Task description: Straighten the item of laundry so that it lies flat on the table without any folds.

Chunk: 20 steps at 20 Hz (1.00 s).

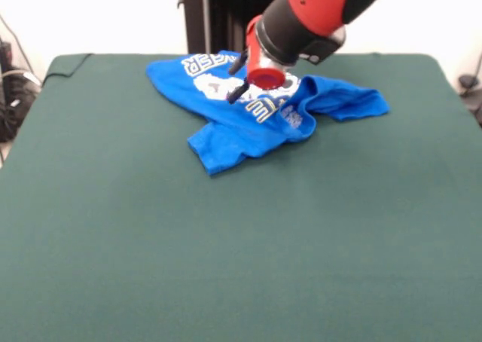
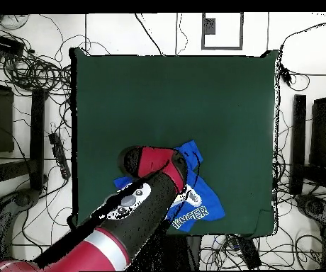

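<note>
The worktop [image 1: 241, 244] is covered in matt dark green cloth, pretty smooth with barely any sheen. The blue T-shirt [image 1: 233, 135] looks like soft, rumpled cotton with flat white print. The arm [image 1: 316, 10] has glossy red and black plastic shells.

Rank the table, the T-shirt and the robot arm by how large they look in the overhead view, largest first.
1. The green table, by far the largest.
2. The robot arm; it looks bigger than the shirt, though it stands nearer the camera, so this is unsure.
3. The crumpled blue T-shirt, partly hidden under the arm.
</note>
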Tool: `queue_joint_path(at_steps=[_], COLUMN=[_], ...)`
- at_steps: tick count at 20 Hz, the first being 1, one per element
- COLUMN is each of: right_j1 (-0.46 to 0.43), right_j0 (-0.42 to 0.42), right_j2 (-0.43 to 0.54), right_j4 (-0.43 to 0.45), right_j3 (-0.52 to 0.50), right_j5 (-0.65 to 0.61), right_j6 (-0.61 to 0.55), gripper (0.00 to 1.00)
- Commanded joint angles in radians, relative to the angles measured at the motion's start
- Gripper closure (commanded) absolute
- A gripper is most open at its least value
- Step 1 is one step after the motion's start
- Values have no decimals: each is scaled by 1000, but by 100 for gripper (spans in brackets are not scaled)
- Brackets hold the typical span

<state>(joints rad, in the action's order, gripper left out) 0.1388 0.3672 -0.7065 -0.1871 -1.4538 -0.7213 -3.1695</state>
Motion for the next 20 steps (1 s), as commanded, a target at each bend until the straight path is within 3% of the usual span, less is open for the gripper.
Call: queue_joint_path(at_steps=[1,12,20], right_j1=[-13,-183,-202], right_j0=[-36,30,39], right_j2=[210,118,99], right_j4=[-91,-137,-164], right_j3=[-17,136,143], right_j5=[112,37,23], right_j6=[-105,-247,-237], gripper=[0,0,0])
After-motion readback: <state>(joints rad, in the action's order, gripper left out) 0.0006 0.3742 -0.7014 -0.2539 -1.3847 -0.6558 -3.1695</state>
